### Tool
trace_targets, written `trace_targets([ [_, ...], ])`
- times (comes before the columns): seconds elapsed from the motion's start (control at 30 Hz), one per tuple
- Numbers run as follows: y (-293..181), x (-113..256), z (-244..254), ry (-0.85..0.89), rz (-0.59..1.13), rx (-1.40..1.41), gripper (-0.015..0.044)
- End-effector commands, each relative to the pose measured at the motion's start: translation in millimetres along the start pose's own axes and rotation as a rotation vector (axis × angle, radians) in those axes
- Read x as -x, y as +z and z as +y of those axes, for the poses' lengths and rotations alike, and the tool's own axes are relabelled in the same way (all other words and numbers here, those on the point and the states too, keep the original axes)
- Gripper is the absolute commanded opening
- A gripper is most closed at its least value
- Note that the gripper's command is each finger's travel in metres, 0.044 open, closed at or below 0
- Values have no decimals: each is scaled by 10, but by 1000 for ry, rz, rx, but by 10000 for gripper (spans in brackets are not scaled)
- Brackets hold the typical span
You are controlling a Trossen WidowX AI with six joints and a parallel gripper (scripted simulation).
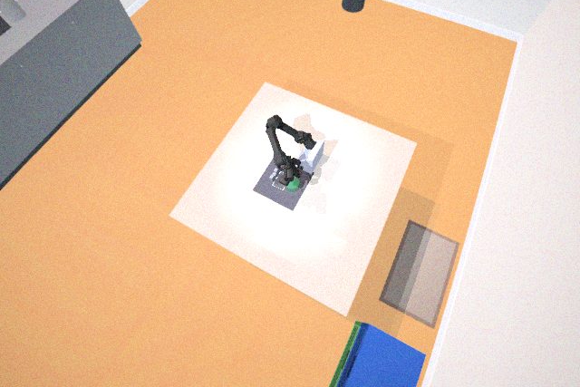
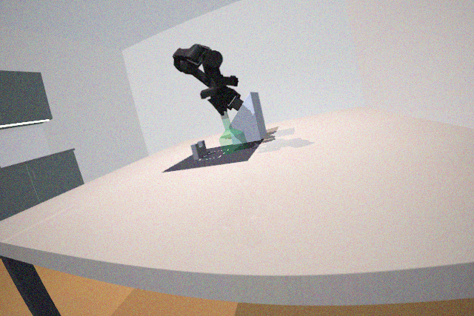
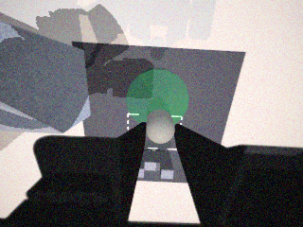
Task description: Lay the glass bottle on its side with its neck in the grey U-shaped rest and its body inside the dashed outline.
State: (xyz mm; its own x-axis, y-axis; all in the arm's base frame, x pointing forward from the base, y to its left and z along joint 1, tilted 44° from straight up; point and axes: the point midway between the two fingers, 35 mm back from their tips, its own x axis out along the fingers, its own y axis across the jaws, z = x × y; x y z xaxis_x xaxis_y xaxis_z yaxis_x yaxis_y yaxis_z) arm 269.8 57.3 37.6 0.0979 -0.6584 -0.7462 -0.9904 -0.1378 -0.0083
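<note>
1 gripper (image 1: 291, 181) (image 2: 229, 110) (image 3: 160, 127), fingers clamped on the neck of 1 upright green bottle (image 1: 293, 184) (image 2: 232, 137) (image 3: 166, 92), beside 1 grey rest (image 2: 198, 150) (image 3: 152, 166).

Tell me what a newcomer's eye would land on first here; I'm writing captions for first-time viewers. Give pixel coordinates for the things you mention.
Probably the black arm (image 1: 276, 139) (image 2: 208, 71), dark against the pale table (image 1: 243, 227) (image 2: 244, 220), its claw (image 2: 224, 113) (image 3: 160, 127) closed on the neck of the upright green glass bottle (image 1: 293, 184) (image 2: 232, 137) (image 3: 163, 87). Next, perhaps, the bright blue block (image 1: 386, 359) at the top view's lower right, standing out against the orange floor (image 1: 140, 149).
</note>
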Motion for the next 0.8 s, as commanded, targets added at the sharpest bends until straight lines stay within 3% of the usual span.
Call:
trace_targets([
  [0.0, -95, 24, -3, -3, 8, 0, 111],
  [0.77, -323, 56, -10, 13, -41, 2, 111],
])
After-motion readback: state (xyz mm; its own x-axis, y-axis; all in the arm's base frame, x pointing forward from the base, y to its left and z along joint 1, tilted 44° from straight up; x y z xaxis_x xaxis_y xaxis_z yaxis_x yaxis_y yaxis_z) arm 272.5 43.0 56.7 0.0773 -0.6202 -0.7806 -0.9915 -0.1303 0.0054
